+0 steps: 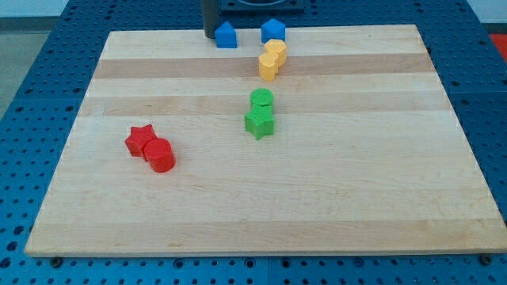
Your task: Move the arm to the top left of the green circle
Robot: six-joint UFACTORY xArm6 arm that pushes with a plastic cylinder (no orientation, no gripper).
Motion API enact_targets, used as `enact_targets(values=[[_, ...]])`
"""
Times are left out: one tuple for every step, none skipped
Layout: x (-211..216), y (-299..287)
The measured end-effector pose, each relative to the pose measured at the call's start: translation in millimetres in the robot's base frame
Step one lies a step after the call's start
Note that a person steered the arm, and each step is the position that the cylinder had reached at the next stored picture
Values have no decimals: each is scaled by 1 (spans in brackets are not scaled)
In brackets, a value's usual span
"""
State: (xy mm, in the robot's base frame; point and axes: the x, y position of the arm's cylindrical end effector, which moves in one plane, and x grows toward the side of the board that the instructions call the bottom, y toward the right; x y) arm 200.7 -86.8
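Dark rod (210,20) cut off by the view's top edge; my tip (210,37) meets the desk's (317,198) far edge, contact unclear.

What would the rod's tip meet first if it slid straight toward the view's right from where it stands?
Probably the nearer blue block, just right of my tip; depth is hard to judge, so it may slip past.

Bare board lies up-left of the green circle (261,98); yellow blocks (272,59) crowd its upper right.
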Motion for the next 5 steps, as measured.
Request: enact_targets(values=[[1, 24], [1, 44], [-7, 35], [-4, -18], [52, -53]])
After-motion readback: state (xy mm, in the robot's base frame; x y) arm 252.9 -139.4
